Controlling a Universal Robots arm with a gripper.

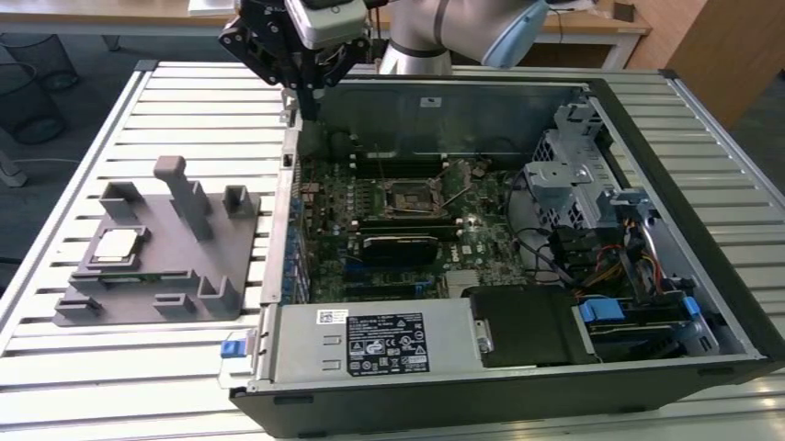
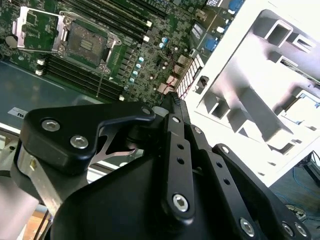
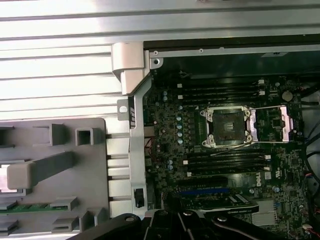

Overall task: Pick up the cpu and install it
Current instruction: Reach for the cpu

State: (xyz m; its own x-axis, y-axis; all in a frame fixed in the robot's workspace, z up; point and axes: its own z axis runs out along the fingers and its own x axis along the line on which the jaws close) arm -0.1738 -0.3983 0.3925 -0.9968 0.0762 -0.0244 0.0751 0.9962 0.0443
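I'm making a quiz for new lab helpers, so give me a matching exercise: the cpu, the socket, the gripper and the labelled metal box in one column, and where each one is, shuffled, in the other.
1. cpu
2. socket
3. gripper
4. labelled metal box

A. above the case's far corner, on the exterior view's left
B. in the grey holder on the table, outside the case
C. inside the case, along its edge nearest the exterior camera
D. in the middle of the board, cover flipped open, empty

Pairs: 1-B, 2-D, 3-A, 4-C.
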